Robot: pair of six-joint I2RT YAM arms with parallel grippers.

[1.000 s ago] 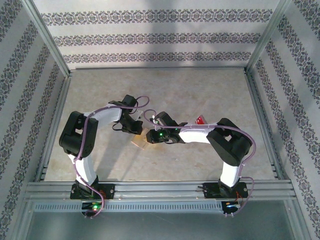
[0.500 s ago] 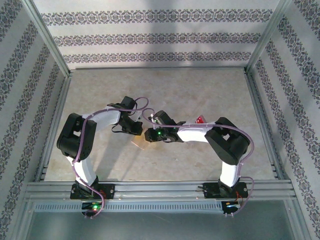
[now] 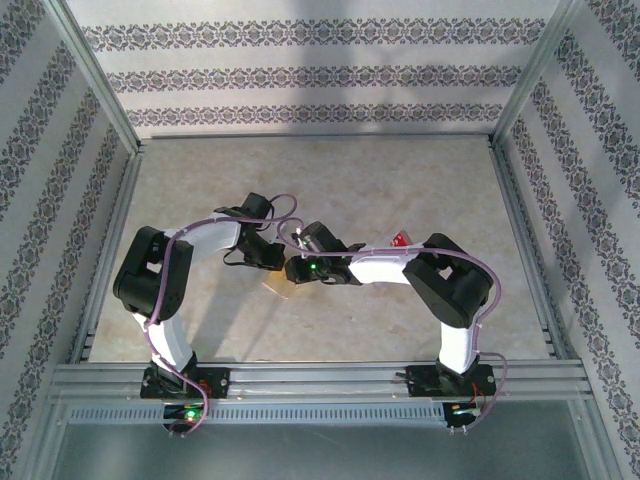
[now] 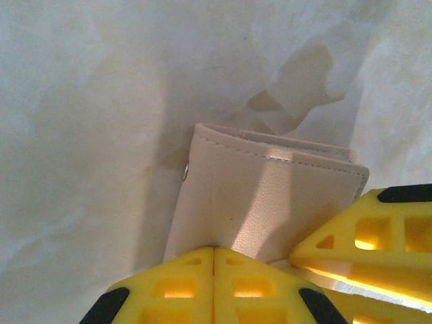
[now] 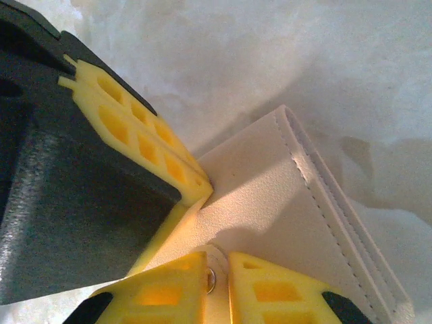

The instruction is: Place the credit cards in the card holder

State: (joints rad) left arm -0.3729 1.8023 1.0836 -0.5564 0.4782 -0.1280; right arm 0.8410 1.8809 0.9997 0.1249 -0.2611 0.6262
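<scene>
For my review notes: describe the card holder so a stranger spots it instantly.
Look mid-table, where the two arms meet. The left gripper and right gripper pinch a tan, stitched, folding card holder. Unlike the flat red card, it has a metal snap.

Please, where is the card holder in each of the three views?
Left wrist: card holder in the centre, above the left pincer shut on it.
Right wrist: centre to lower right, pinched by the right pincer.
Top external: small tan patch at the table centre, where both pincers meet.
Shared landmark: the left pincer.
</scene>
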